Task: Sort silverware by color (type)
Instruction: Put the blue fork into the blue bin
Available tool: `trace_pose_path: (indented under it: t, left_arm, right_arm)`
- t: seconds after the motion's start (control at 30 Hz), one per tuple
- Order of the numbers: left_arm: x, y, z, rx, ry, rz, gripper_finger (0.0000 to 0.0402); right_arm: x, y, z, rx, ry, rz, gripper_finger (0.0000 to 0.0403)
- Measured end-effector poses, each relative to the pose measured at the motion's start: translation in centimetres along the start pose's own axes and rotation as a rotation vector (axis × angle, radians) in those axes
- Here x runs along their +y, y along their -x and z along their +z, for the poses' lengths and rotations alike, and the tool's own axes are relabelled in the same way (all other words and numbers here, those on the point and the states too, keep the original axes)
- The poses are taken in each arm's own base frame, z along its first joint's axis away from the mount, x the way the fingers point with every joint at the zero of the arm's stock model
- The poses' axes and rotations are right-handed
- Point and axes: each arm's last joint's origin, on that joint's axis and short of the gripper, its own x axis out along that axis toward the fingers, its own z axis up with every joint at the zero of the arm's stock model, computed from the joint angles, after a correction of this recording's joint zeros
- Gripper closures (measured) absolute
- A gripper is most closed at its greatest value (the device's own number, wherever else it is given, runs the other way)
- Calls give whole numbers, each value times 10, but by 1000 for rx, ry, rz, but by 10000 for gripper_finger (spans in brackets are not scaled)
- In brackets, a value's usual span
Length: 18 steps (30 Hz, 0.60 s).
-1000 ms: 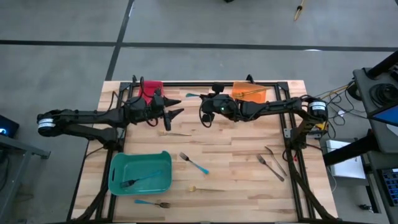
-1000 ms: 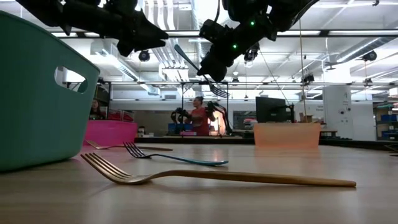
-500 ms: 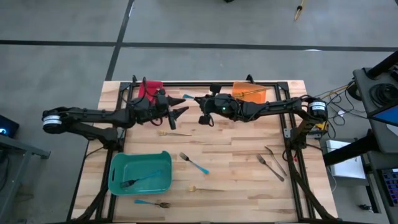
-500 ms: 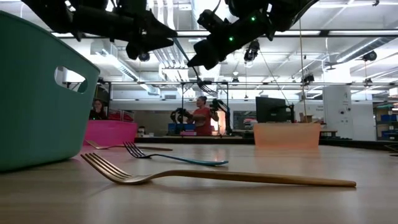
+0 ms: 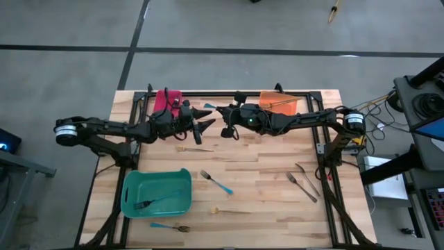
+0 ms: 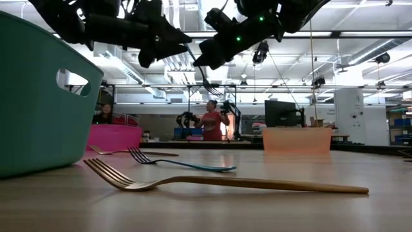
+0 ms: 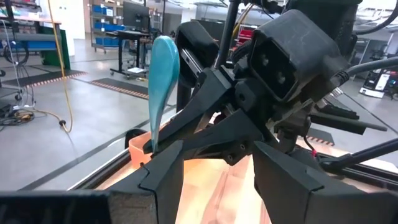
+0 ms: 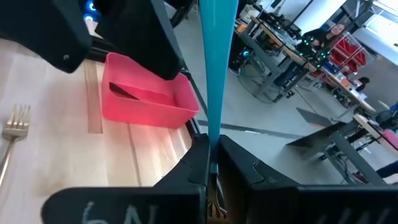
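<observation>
My right gripper [image 5: 223, 112] hangs above the table's far middle, shut on a blue-handled fork [image 7: 163, 74]. Its handle sticks out toward my left gripper [image 5: 207, 119], which stands open close in front of it, facing it, with the handle just outside its fingers [image 7: 160, 179]. On the table lie a gold fork [image 5: 191, 148], a blue-handled fork [image 5: 216, 182], another gold one [image 5: 229, 210], a blue one [image 5: 170, 227] at the near edge and two silver forks [image 5: 303, 182]. A further fork [image 5: 152, 202] lies in the teal bin [image 5: 132, 182]. My right gripper pinches the fork's blue handle [image 8: 214, 140] between its two fingers, which lie roughly level and point toward the table's left. The handle's free end [image 8: 217, 25] sticks out past the fingertips. The fork is lifted clear; its head shows below the fingers.
A red bin [image 5: 166, 99] stands at the far left and an orange bin [image 5: 279, 103] with a gold fork at the far right. The teal bin fills the low view's left side [image 6: 38, 96]. Black rails [image 5: 229, 92] frame the table. A person [image 6: 209, 119] stands in the room behind.
My left gripper has gone toward the table's right, up to my right gripper, sinking a little and staying open. My right gripper has stayed in place but rolled and tipped toward level, turning the held fork with it.
</observation>
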Motion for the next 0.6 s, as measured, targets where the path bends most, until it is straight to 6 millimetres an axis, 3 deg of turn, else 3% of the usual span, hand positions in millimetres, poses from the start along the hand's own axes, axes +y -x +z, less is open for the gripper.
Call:
trace_pose_path:
  t: [0.6]
  left_arm:
    - [-3, -7, 19, -55, -15, -5, 232]
  right_arm:
    - [2, -3, 0, -21, 50, -9, 391]
